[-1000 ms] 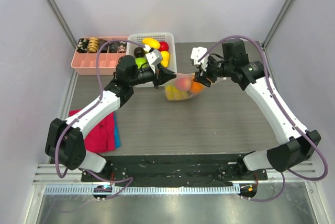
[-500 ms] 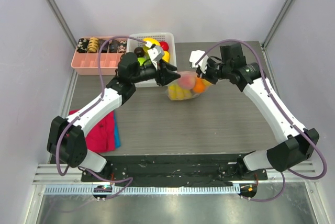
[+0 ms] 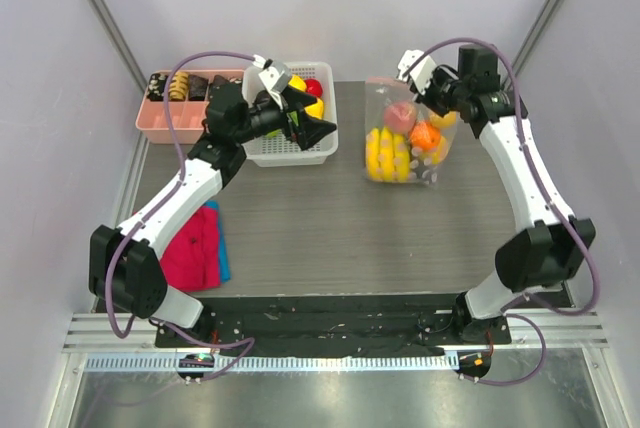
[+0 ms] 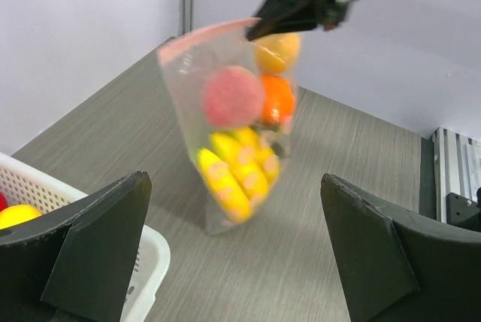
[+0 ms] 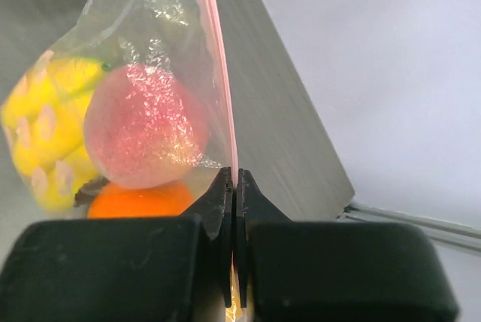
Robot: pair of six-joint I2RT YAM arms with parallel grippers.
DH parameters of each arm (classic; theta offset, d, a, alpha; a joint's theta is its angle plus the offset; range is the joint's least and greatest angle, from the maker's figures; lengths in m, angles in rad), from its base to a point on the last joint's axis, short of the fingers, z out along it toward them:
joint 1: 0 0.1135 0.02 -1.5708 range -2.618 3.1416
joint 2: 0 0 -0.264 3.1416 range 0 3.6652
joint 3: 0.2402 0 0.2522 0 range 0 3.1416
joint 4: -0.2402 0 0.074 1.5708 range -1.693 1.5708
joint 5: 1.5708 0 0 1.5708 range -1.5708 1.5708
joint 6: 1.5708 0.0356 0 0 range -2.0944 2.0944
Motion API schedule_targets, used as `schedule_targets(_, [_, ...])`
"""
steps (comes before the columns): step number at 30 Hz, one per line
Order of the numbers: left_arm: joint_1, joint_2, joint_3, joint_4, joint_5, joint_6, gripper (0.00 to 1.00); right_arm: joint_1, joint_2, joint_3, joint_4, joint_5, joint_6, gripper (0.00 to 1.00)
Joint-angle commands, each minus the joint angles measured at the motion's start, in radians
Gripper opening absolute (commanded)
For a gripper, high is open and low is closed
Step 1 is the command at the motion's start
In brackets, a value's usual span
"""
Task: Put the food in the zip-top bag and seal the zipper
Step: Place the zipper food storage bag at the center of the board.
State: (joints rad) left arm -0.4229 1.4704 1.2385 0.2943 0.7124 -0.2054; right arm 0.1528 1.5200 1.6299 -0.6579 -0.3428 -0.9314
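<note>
The zip-top bag (image 3: 400, 133) hangs upright from my right gripper (image 3: 428, 98) at the back right of the table. The jaws are shut on its pink zipper (image 5: 214, 51) near the middle of the mouth. Through the clear plastic the food shows: a yellow banana (image 3: 385, 153), a pink peach (image 5: 143, 126), an orange (image 5: 135, 200) and a yellow fruit (image 4: 276, 51). My left gripper (image 3: 318, 128) is open and holds nothing. It hovers by the right edge of the white basket (image 3: 290, 148), well left of the bag (image 4: 233, 119). The bag's lower edge is at or just above the table.
The basket still holds a yellow piece (image 4: 15, 217) and a red piece (image 3: 313, 88). A pink divided tray (image 3: 160, 123) of dark snacks stands left of it. A red and blue cloth (image 3: 195, 248) lies at the near left. Grey walls close in behind and on both sides.
My left gripper opened, let go of the bag and drew back left towards the basket. The right gripper shut on the zipper and carried the bag to the back right.
</note>
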Motion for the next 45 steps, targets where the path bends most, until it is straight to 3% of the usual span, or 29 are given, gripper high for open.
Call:
schedule_targets(1, [0.021, -0.025, 0.022, -0.003, -0.025, 0.031, 1.0, -0.07, 0.158, 0.161, 0.21, -0.015, -0.076, 0.01])
schedule_targets(8, [0.073, 0.005, 0.049, -0.018, -0.018, 0.024, 1.0, -0.105, 0.377, 0.484, 0.279, -0.05, -0.05, 0.01])
schedule_targets(17, [0.081, 0.005, 0.021, -0.033, -0.016, 0.041, 1.0, -0.098, 0.335, 0.352, 0.386, -0.033, -0.005, 0.01])
schedule_targets(24, [0.082, 0.008, 0.019, -0.024, -0.007, 0.009, 1.0, -0.093, 0.284, 0.455, 0.291, 0.051, 0.547, 0.01])
schedule_targets(28, [0.082, 0.025, 0.03, -0.012, -0.004, -0.02, 1.0, -0.093, 0.244, 0.452, 0.224, 0.114, 1.04, 0.01])
schedule_targets(31, [0.082, 0.033, 0.036, -0.007, 0.002, -0.035, 1.0, -0.091, 0.194, 0.379, 0.21, 0.132, 1.296, 0.01])
schedule_targets(32, [0.082, 0.036, 0.038, -0.009, 0.004, -0.037, 1.0, -0.09, 0.178, 0.357, 0.205, 0.145, 1.467, 0.01])
schedule_targets(37, [0.082, 0.045, 0.058, -0.026, 0.013, -0.034, 1.0, -0.084, 0.099, 0.233, 0.257, 0.153, 1.69, 0.01])
schedule_targets(43, [0.081, 0.05, 0.058, -0.018, 0.015, -0.057, 1.0, -0.076, -0.021, 0.015, 0.354, 0.338, 2.017, 0.01])
schedule_targets(45, [0.082, 0.053, 0.061, -0.015, 0.016, -0.061, 1.0, -0.059, -0.092, -0.107, 0.431, 0.48, 2.115, 0.01])
